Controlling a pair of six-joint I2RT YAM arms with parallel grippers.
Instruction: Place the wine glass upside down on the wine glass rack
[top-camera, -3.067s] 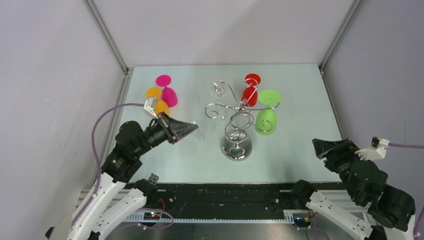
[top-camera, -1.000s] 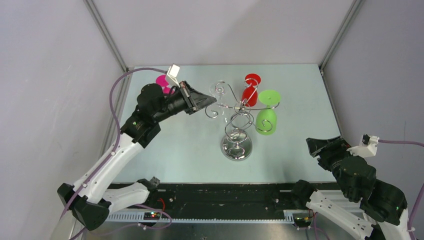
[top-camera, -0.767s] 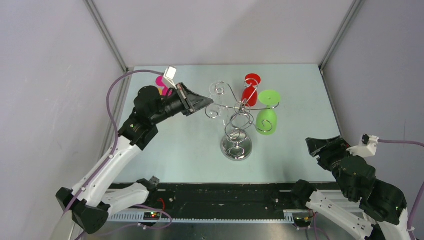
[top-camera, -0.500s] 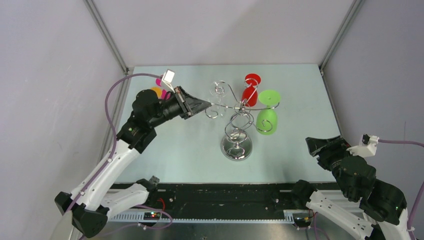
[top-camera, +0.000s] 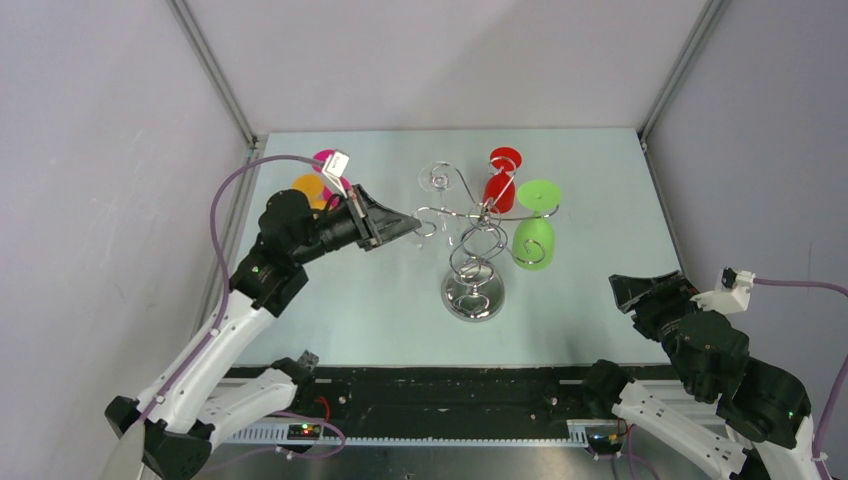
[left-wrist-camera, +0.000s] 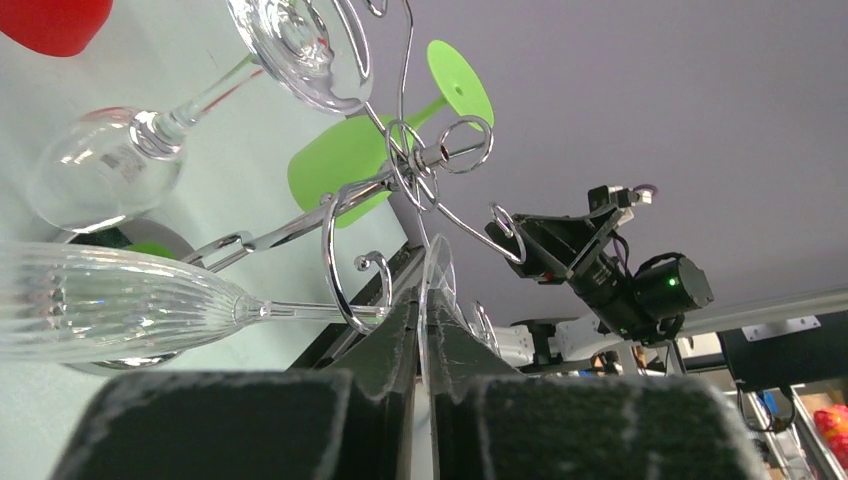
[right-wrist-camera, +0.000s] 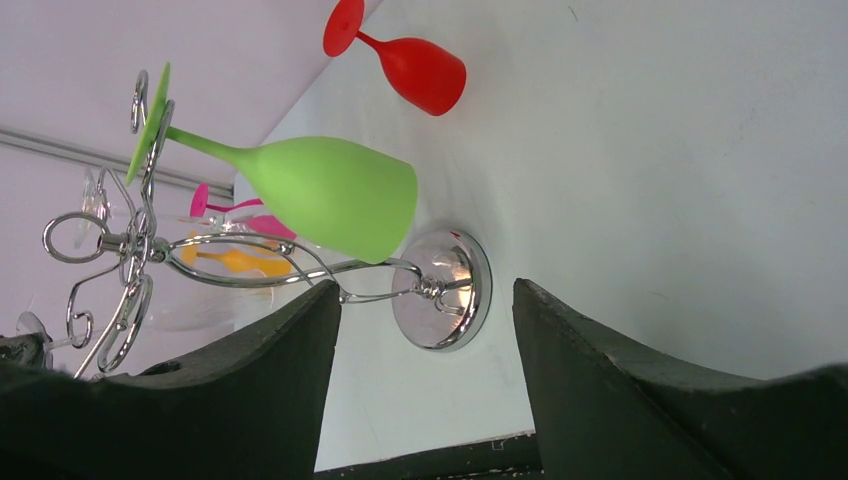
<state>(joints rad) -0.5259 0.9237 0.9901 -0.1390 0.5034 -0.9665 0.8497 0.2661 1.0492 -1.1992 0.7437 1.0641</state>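
The chrome wine glass rack (top-camera: 473, 245) stands mid-table, also seen in the right wrist view as the wine glass rack (right-wrist-camera: 443, 290). My left gripper (top-camera: 412, 222) is raised at the rack's left arms. In the left wrist view the left gripper (left-wrist-camera: 428, 312) is shut on the thin foot of a clear ribbed wine glass (left-wrist-camera: 100, 300). The glass's stem lies across a curled arm (left-wrist-camera: 345, 285) of the rack. My right gripper (top-camera: 640, 290) stays open and empty at the near right, facing the rack's base.
A green glass (top-camera: 532, 240) hangs upside down on the rack's right side, and another clear glass (left-wrist-camera: 105, 180) hangs on a back arm. A red glass (top-camera: 498, 188) is behind the rack. Pink (top-camera: 325, 160) and orange (top-camera: 308, 186) glasses stand at the back left.
My left arm has drawn slightly left and toward the near side with the clear glass's foot still between its fingers. The right arm has not moved.
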